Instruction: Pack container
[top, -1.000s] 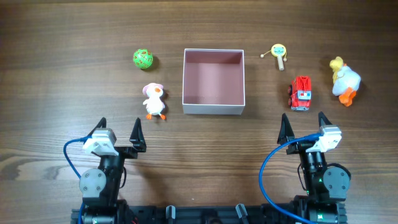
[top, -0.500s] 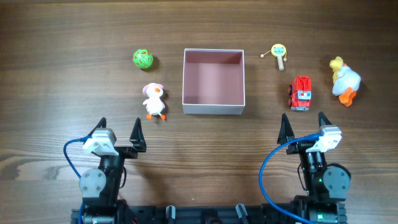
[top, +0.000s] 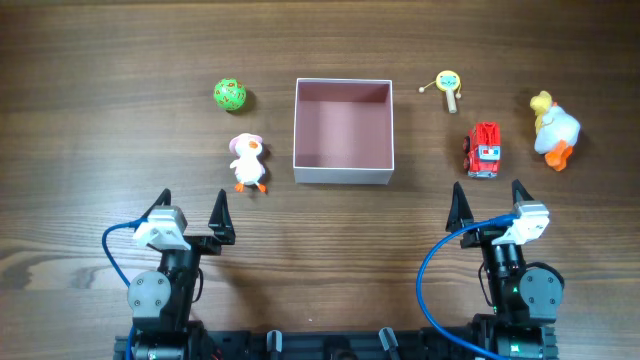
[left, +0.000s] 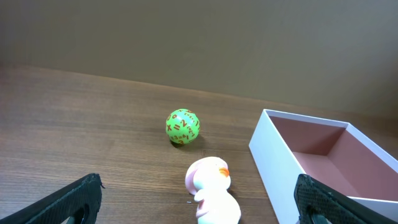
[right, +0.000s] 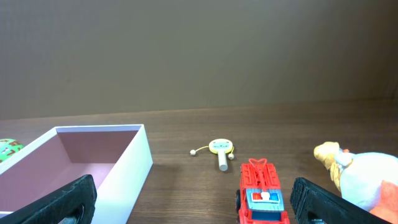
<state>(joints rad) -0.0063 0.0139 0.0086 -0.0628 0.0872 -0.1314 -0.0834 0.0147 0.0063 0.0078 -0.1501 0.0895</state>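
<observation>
The container (top: 343, 172), a square shallow box with white walls and a dusty-pink inside, stands open and empty at the table's middle; it also shows in the left wrist view (left: 273, 158) and the right wrist view (right: 134, 168). Left of it lie a green ball (top: 229, 95) (left: 182, 126) and a pink-and-white duck (top: 247, 162) (left: 211, 190). Right of it lie a yellow rattle drum (top: 448, 84) (right: 220, 147), a red fire truck (top: 484, 149) (right: 262, 193) and a white-and-yellow plush duck (top: 553, 130) (right: 364, 174). My left gripper (top: 191, 211) and right gripper (top: 487, 196) are open and empty near the front edge.
Blue cables loop beside both arm bases at the front edge. The wooden table's far edge meets a plain wall behind the toys.
</observation>
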